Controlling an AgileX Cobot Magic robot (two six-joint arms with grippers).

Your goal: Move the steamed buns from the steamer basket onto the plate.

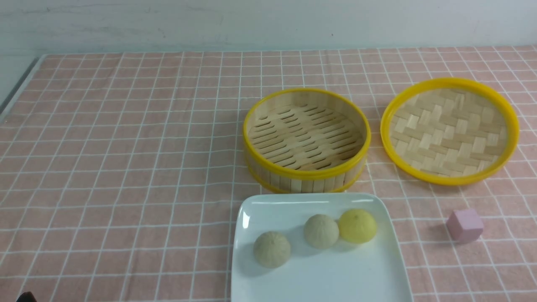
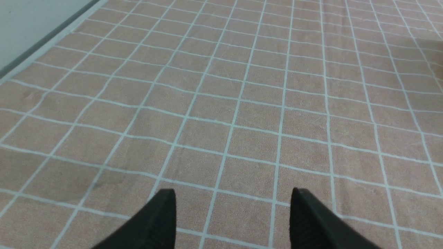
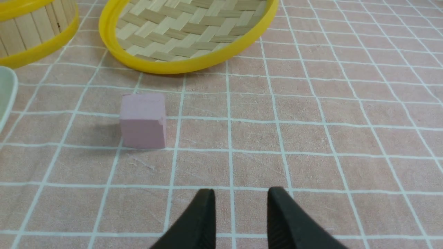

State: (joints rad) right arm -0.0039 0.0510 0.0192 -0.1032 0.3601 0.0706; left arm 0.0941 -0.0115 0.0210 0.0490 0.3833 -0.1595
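Pink checked cloth (image 2: 221, 103) lies beneath both low, empty end effectors.

- three small round pleated steamed buns: two pale beige (image 1: 272, 249) (image 1: 321, 230), one yellow (image 1: 358, 226)
- one round bamboo steamer basket (image 1: 306, 173)
- one shallow woven yellow-rimmed lid (image 1: 449, 130)
- one glossy white plate (image 1: 319, 281)
- one pink cube (image 1: 465, 225)

Table with pink checked cloth (image 1: 126, 167), white grid lines. On it: steamer basket (image 1: 306, 174) mid-table, empty; shallow woven lid (image 1: 449, 131) to its right, apart from it; white plate (image 1: 319, 277) just in front of the basket; pink cube (image 1: 464, 225) right of the plate, near the lid.
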